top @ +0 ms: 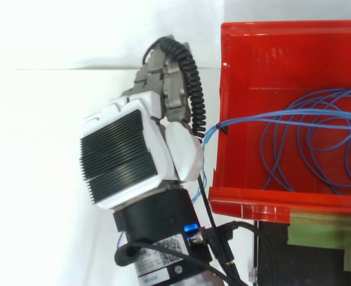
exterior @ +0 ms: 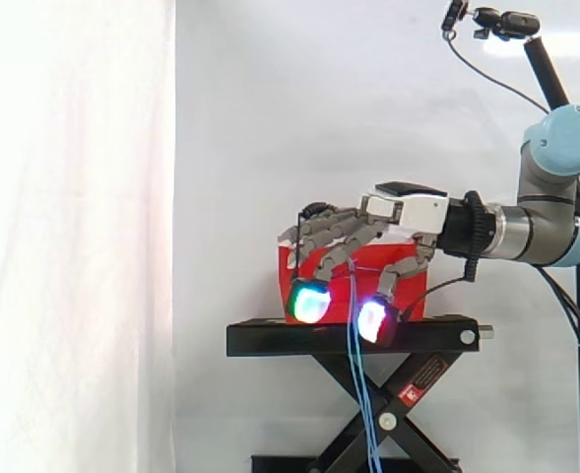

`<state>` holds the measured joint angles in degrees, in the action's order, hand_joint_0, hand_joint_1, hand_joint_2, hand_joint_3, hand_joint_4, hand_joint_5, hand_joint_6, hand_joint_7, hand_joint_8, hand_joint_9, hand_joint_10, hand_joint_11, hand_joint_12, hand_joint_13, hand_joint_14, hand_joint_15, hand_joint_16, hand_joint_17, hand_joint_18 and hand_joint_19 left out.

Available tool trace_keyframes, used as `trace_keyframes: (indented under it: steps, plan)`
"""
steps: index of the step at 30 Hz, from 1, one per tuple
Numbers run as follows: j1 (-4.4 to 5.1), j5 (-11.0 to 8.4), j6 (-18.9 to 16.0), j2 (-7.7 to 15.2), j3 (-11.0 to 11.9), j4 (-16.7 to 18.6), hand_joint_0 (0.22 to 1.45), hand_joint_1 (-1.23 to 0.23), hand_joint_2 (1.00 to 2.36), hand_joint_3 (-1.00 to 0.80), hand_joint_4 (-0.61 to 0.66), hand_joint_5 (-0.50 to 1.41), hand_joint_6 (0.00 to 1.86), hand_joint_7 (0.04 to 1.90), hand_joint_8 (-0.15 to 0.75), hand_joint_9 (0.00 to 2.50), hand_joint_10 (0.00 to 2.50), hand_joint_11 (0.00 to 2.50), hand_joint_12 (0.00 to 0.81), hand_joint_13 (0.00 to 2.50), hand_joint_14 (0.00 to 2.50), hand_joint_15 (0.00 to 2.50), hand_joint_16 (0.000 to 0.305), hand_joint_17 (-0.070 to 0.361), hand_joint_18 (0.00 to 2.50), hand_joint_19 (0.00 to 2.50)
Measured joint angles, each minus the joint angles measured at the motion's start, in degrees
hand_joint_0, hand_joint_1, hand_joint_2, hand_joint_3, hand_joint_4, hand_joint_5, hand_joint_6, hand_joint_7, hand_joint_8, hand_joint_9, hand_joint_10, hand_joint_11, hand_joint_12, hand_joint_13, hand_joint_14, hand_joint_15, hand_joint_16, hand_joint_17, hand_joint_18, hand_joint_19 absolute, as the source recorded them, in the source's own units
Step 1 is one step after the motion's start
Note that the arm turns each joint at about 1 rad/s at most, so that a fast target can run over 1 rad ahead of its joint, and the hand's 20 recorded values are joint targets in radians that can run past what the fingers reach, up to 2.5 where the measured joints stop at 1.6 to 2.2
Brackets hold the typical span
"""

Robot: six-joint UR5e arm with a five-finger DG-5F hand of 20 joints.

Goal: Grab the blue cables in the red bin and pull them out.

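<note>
Hand (exterior: 398, 212): clenched on cables (top: 306, 113), just outside bin (top: 252, 205) wall.
Cables: cross that wall, hang past stand (exterior: 270, 337) edge; pulling should drag coils out.

You have open room above the red bin (top: 252, 59). Its floor just inside the wall nearest the hand (top: 127, 155) lies bare, and loops of the blue cables (top: 306, 149) crowd the rest. That wall stands between the hand and the floor, with strands drawn over its rim into the curled fingers outside. Away from the arm, the air is free out to the white curtain (exterior: 73, 246). Below, the air is free beside the black stand (exterior: 270, 338), and strands dangle past its front edge.
</note>
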<state>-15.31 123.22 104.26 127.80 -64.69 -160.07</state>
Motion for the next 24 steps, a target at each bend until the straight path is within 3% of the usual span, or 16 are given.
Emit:
trace_keyframes:
  steps: [9, 17, 24]
  plan:
    - [0.02, -2.9, 1.07, 0.04, -0.06, -0.55, 0.76, -1.04, 1.0, -1.0, 0.11, 0.9, 0.01, 0.63, 0.213, 0.57, 0.01, 0.41, 0.351, 0.38, 0.01, 0.31, 0.047, 0.107, 0.26, 0.44]
    - [0.02, -4.91, 5.72, 0.01, -1.54, -0.29, 0.76, -1.04, 1.0, -1.0, 0.11, 0.9, 0.01, 0.64, 0.213, 0.57, 0.01, 0.41, 0.35, 0.38, 0.01, 0.31, 0.047, 0.107, 0.26, 0.44]
    - [-0.01, -5.3, 8.13, 0.01, -2.1, -0.54, 0.76, -1.04, 1.0, -1.0, 0.11, 0.88, 0.01, 0.6, 0.212, 0.57, 0.02, 0.41, 0.349, 0.38, 0.01, 0.31, 0.047, 0.107, 0.26, 0.45]
